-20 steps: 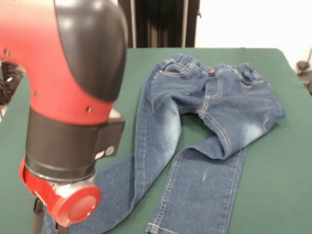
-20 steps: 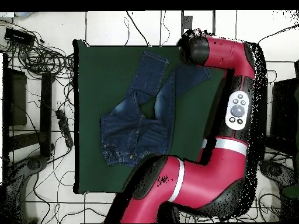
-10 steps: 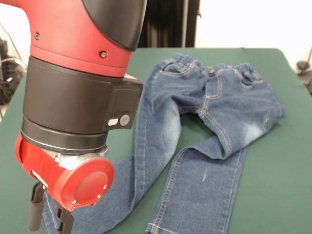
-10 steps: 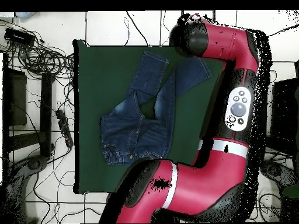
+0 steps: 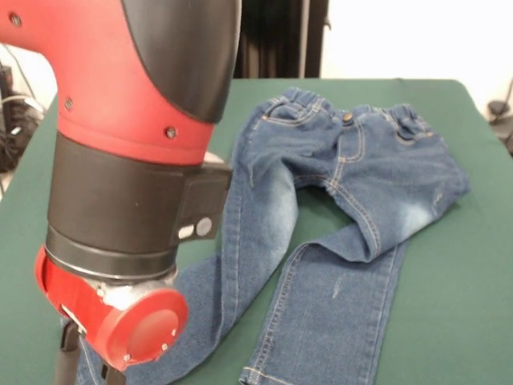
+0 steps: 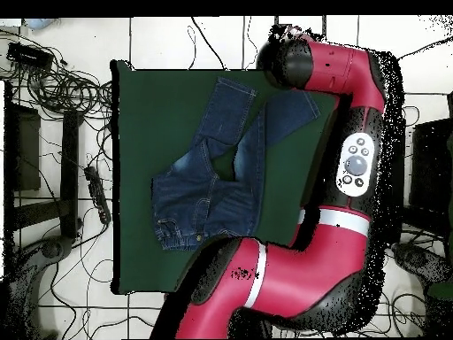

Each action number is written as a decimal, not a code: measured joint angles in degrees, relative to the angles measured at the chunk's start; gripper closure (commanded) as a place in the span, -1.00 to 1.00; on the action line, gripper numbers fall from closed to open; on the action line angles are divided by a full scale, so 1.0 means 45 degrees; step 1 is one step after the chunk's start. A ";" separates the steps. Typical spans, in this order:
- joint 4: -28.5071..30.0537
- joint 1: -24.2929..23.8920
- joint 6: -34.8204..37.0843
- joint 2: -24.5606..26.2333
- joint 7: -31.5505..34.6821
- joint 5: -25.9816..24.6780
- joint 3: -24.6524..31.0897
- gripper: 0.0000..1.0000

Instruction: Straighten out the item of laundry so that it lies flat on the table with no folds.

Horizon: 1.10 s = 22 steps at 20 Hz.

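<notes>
The floor (image 6: 159,40) consists of light tiles with dark grout lines. Black cables (image 6: 66,84) lie tangled on it beside the work area, and a power strip (image 6: 97,193) lies nearby. In the front view, a dark upright structure (image 5: 276,38) stands against a bright white wall (image 5: 409,38).

The arm (image 5: 136,160) hid one jeans (image 5: 337,208) leg hem at 7 o'clock; the end effector (image 5: 84,370) was cut off by the bottom edge.
</notes>
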 measured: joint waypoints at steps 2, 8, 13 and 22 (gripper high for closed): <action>-0.0087 0.0001 0.0000 0.0165 0.0000 0.0005 -0.0015 -1.00; -0.0143 0.0059 0.0000 0.0569 0.0000 0.0000 -0.0066 -1.00; -0.0149 0.0233 0.0000 0.0569 0.0072 0.0053 -0.0098 -1.00; -0.0153 0.0299 -0.0003 0.0619 0.0125 0.0090 -0.0099 -1.00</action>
